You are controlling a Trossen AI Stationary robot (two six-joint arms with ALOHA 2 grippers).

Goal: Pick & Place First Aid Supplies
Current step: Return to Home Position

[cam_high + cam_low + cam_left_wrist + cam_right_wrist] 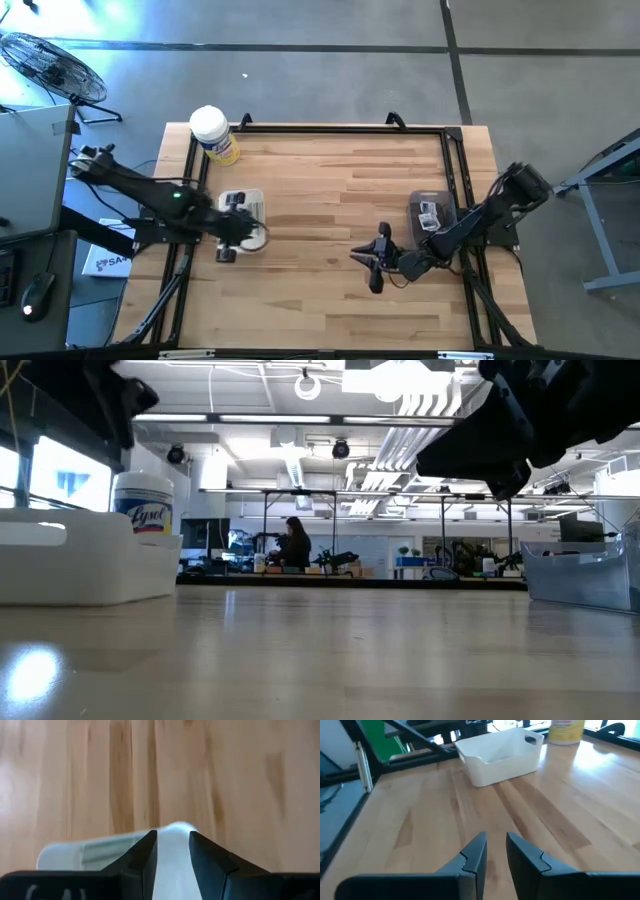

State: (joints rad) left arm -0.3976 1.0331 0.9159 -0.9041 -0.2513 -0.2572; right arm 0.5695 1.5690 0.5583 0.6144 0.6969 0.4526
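Observation:
The first aid supplies are small white packets with dark print, lying inside a clear bin at the table's right. A white bin stands at the left; it also shows in the right wrist view as the white bin. My left gripper hovers above the white bin's near corner, fingers pointing down, open by a narrow gap, with nothing between them. My right gripper hangs above bare wood near the middle of the table. It points toward the white bin, is open by a narrow gap and holds nothing.
A yellow canister with a white lid stands at the far left corner behind the white bin. A black frame runs along the table's far and side edges. Bare wood lies between the two bins.

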